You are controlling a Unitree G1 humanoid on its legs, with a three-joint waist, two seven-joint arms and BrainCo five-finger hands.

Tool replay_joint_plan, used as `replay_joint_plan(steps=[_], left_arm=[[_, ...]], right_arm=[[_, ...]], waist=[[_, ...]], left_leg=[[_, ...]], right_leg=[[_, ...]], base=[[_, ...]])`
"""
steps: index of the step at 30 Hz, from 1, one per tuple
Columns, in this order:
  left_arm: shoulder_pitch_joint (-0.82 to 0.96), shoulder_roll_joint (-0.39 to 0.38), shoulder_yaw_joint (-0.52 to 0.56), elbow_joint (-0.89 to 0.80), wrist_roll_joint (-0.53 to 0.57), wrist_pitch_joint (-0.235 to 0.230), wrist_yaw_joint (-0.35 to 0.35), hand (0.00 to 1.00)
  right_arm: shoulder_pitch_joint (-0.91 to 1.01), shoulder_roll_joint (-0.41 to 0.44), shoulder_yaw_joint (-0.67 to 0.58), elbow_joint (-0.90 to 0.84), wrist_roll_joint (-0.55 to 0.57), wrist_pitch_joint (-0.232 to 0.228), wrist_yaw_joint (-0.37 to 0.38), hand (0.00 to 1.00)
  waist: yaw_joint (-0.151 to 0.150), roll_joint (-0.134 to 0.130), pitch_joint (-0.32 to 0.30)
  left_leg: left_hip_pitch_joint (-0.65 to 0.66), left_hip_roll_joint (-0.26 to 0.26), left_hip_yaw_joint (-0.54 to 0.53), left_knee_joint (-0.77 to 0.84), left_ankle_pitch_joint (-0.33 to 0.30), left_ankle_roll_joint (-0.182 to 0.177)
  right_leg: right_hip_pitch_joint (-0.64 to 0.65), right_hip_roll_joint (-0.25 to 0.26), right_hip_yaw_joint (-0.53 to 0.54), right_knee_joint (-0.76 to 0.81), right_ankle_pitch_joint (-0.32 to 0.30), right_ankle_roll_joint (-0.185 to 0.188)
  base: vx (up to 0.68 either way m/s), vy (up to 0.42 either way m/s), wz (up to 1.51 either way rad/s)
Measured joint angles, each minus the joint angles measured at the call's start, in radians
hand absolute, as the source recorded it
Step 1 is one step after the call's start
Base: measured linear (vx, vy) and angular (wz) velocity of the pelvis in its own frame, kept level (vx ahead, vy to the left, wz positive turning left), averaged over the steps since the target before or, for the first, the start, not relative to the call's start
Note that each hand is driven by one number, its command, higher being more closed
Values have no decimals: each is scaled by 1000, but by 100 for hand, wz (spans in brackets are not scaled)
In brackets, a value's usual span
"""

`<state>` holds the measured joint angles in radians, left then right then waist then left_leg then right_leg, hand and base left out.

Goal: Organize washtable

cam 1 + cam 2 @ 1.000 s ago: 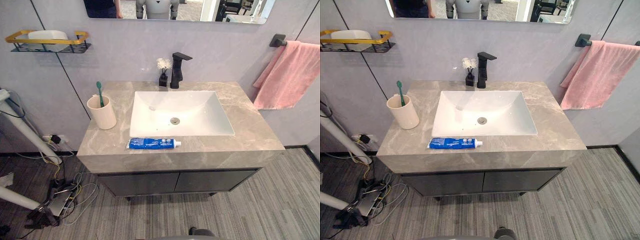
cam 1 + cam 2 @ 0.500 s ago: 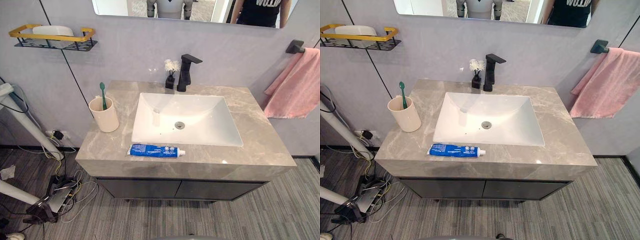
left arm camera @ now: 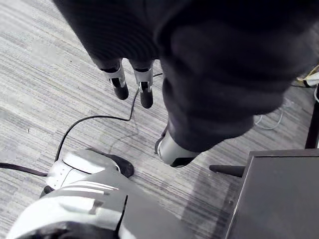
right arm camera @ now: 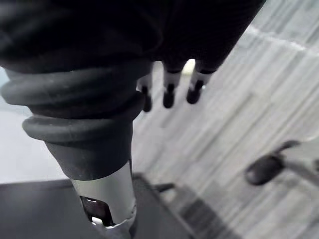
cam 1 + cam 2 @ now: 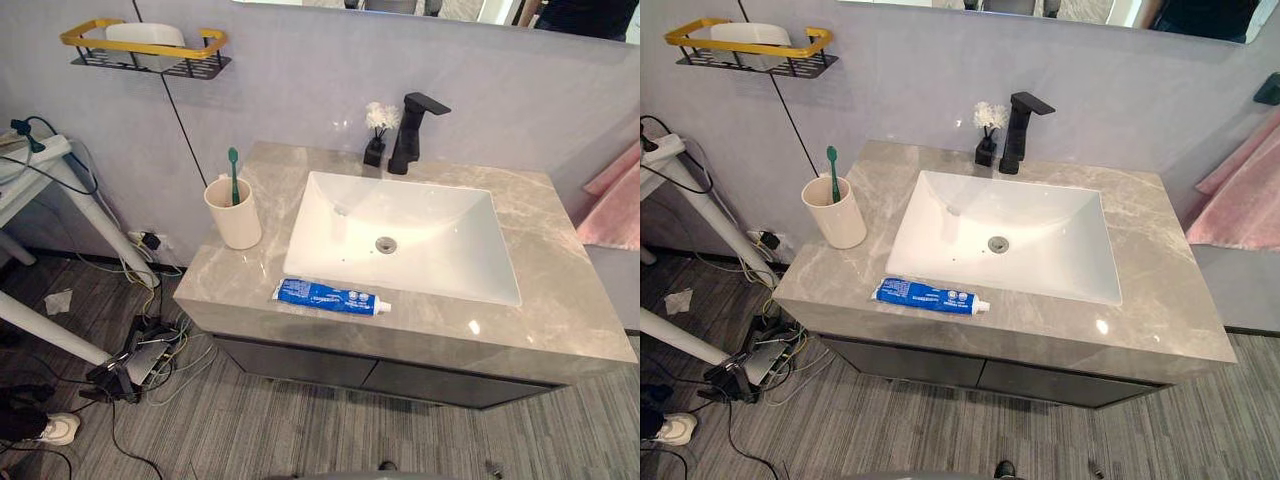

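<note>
Washtable (image 5: 560,300) of grey marble carried a white basin (image 5: 420,215); the left hand (image 3: 145,89) and right hand (image 4: 168,94) hung loose-fingered, holding nothing. A cream cup (image 5: 236,220) stood left of the basin, a blue toothpaste tube (image 5: 325,296) lay at the basin's front edge, and a green toothbrush (image 5: 233,172) stood in the cup.

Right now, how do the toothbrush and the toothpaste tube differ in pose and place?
The green toothbrush stands nearly upright, head up; the blue toothpaste tube lies flat. The toothbrush sits in the beige cup left of the sink; the tube lies bare on the countertop along the sink's front edge. The toothbrush is thin, the tube broader. Both are on the same countertop.
</note>
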<state>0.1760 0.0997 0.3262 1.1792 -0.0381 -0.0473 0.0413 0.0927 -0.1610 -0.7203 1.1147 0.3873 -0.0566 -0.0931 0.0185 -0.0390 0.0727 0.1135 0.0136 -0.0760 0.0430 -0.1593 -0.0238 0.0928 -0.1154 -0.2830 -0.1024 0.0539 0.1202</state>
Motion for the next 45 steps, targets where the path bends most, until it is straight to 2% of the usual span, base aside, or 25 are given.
replay_joint_plan(steps=[3,6,9,10,12,13,17,19,23,30,38,42,45], left_arm=[[1,0,38,0,-6,0,-8,0],[1,2,41,-7,-11,-1,-17,0],[8,1,41,-25,-13,-1,-17,0],[14,2,41,-37,-22,-1,-17,0],[24,3,51,-44,-30,-2,-18,0],[30,1,61,-44,-31,-2,-17,0],[31,1,62,-49,-31,-4,-18,0],[31,1,62,-50,-31,-5,-18,0],[33,-3,61,-71,-36,-8,-20,0],[48,-5,61,-71,-66,-18,-26,0],[51,-2,60,-69,-78,-28,-53,0],[51,4,58,-67,-78,-29,-65,0],[50,8,48,-59,-82,-30,-66,0]], right_arm=[[-26,-16,-21,-130,12,-8,-23,0],[-29,-26,-19,-399,7,-17,-66,0],[-56,-60,-21,-641,-60,-33,-130,0],[-50,-72,-20,-689,-123,-32,-158,0],[-50,-71,-17,-752,-157,-32,-175,0],[-66,-76,-18,-854,-200,-33,-191,0],[-120,-128,14,-1086,-285,-55,-195,0],[-152,-154,85,-1189,-332,-63,-184,0],[-187,-172,247,-1300,-364,-90,-94,0],[-235,-230,463,-1313,-316,-95,72,0],[-239,-284,717,-1312,-269,-95,255,0],[-238,-301,788,-1302,-245,-95,311,0],[-234,-354,827,-1278,-241,-95,335,0]], waist=[[-3,-15,-1],[-6,-22,-3],[-7,-28,-3],[-8,-36,-2],[-18,-43,-2],[-34,-46,-5],[-30,-55,-14],[-26,-65,-20],[6,-79,-33],[50,-84,-39],[53,-88,-41],[53,-96,-47],[54,-98,-48]], left_leg=[[-5,-6,-5,8,0,0],[-21,-15,-5,18,0,0],[-31,-21,-8,32,0,1],[-32,-25,-9,36,0,1],[-36,-29,-13,39,2,4],[-41,-30,-22,43,4,6],[-57,-31,-42,52,7,11],[-73,-32,-62,65,7,11],[-97,-37,-99,82,7,11],[-123,-58,-127,109,7,11],[-150,-68,-144,136,6,11],[-158,-68,-143,139,6,11],[-159,-68,-141,139,6,11]], right_leg=[[2,-6,-9,-1,0,0],[-10,-18,-8,-1,4,5],[-11,-26,-11,-1,10,10],[-11,-27,-11,-1,11,10],[-12,-28,-14,-1,12,10],[-12,-31,-21,-1,12,10],[-13,-36,-44,-1,13,11],[-14,-36,-65,-1,13,11],[-11,-37,-104,3,12,11],[-7,-51,-136,4,12,11],[-16,-60,-155,15,12,11],[-26,-60,-153,18,12,11],[-27,-60,-153,16,13,10]], base=[[-42,-5,5],[-58,2,1],[-53,0,3],[-77,1,2],[-55,-5,6],[-32,-15,10],[-52,-23,17],[-19,-20,27],[-3,-13,26],[-11,22,17],[-12,8,7],[0,0,0],[0,0,0]])
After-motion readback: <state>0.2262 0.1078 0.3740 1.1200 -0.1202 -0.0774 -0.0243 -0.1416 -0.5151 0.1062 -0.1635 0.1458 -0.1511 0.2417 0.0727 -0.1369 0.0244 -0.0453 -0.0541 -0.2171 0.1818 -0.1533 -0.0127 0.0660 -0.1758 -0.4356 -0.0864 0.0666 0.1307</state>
